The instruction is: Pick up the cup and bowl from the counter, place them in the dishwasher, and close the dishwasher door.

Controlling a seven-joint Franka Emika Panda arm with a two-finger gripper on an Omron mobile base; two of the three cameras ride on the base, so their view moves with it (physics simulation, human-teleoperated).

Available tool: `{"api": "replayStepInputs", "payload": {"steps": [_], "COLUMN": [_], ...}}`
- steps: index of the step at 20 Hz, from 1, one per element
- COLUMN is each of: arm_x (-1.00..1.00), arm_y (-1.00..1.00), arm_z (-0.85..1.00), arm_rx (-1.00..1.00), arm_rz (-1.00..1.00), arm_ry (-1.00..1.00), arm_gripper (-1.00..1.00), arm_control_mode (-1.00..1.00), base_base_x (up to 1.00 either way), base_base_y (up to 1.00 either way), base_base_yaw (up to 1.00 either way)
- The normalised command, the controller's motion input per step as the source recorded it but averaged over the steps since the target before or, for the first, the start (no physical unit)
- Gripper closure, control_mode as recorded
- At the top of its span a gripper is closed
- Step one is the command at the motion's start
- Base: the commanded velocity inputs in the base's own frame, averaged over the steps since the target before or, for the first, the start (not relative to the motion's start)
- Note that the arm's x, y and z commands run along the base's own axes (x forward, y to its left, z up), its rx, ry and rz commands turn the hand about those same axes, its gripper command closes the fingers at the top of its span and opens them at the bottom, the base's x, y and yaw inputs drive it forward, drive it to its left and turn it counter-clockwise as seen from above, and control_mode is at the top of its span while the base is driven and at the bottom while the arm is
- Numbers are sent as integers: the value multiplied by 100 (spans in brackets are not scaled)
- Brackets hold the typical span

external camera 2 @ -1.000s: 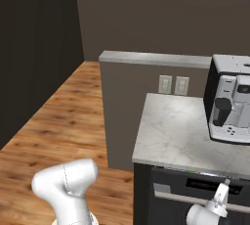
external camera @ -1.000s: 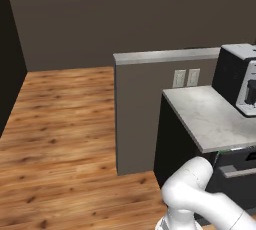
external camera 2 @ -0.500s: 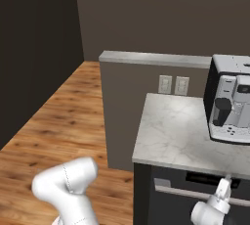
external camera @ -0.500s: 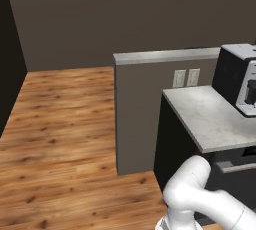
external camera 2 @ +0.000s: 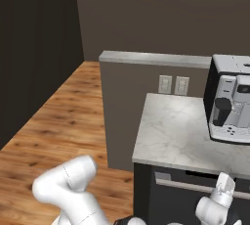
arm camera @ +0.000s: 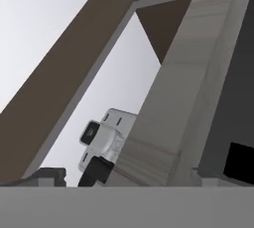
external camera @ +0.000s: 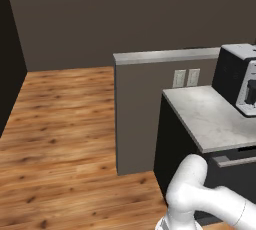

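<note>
The cup and the bowl are out of view. The counter is a pale marbled slab over black fronts. Under its front edge the dishwasher door stands nearly upright, with a thin dark gap above its pale bar handle. The handle also appears in the left base view, below the counter. My gripper points upward close in front of the door, by the handle's right end. It is open with nothing in it. The hand view looks up past the counter's edge.
A black-and-silver coffee machine stands at the counter's back right and appears from below in the hand view. A grey partition wall with two sockets rises behind the counter. Wooden floor lies open to the left.
The dishwasher door has swung up towards the counter, and the gap above its handle has narrowed. My hand has risen with it.
</note>
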Motion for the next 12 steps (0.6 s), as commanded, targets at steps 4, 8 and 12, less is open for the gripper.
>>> {"api": "replayStepInputs", "payload": {"steps": [4, 8, 12], "arm_x": [82, 83, 85], "arm_y": [0, 0, 0], "arm_z": [-19, -19, -17], "arm_rx": [-21, -21, -21], "arm_rz": [-5, -5, -5], "arm_ry": [-18, -18, -18], "arm_gripper": [-100, -100, -100], "arm_control_mode": [-100, -100, -100], "base_base_x": [0, 0, 0], "base_base_y": [0, 0, 0], "base_base_yaw": [0, 0, 0]}}
